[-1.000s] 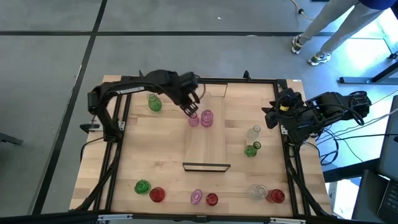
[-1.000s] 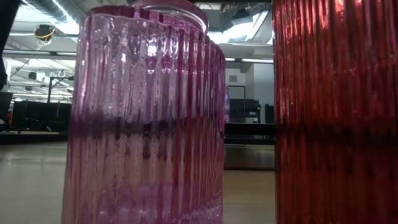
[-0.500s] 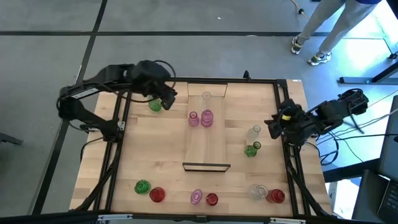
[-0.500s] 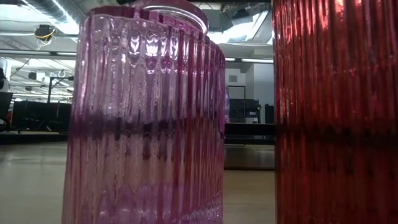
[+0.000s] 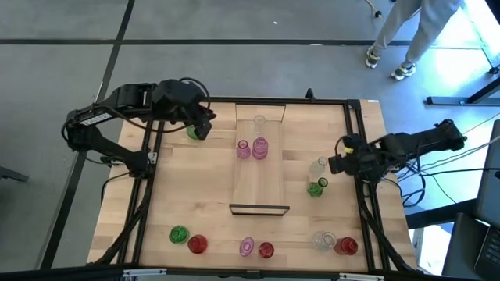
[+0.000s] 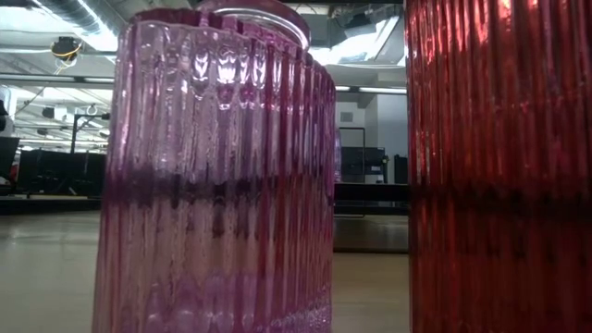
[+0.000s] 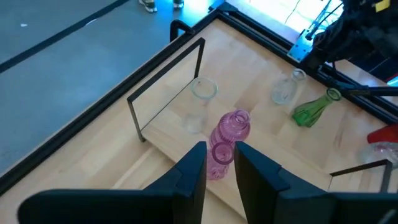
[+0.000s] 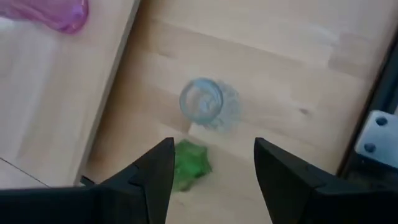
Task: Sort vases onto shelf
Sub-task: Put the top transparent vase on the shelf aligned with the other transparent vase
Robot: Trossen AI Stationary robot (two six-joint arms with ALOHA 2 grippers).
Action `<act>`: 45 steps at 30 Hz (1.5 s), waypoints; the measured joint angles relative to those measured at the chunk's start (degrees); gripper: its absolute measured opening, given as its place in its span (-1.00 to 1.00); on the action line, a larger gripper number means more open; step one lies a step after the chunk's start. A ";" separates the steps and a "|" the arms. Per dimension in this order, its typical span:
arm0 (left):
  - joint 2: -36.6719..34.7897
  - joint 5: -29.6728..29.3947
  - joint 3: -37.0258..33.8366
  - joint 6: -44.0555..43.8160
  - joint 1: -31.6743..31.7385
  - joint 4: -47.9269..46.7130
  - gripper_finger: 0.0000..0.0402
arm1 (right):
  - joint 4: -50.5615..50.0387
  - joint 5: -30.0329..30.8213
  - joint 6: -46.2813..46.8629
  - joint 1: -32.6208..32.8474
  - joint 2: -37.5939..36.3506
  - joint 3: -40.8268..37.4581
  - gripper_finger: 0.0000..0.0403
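On the shelf (image 5: 258,183), far end: two pink vases (image 5: 251,148) and a clear vase (image 5: 258,122). Left end effector (image 5: 201,125) over the green vase (image 5: 193,133) at the tabletop (image 5: 195,195) far-left corner, fingers slightly parted, empty. Right end effector (image 5: 337,164) above a clear and green pair (image 5: 317,178), fingers apart, holding nothing. More vases along the near edge (image 5: 258,248).
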 joint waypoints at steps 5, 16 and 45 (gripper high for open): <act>0.27 0.03 0.00 0.15 0.01 0.07 -0.62 | 0.26 -2.03 -6.35 -7.73 2.43 -0.12 -0.01; 0.28 0.04 0.00 0.28 0.00 0.03 -0.62 | 3.74 -7.06 -19.22 -17.96 13.25 -0.10 -0.02; 0.28 0.04 0.00 3.31 -0.68 0.01 -0.62 | 13.37 -12.96 -24.67 -18.35 19.82 -4.01 -0.95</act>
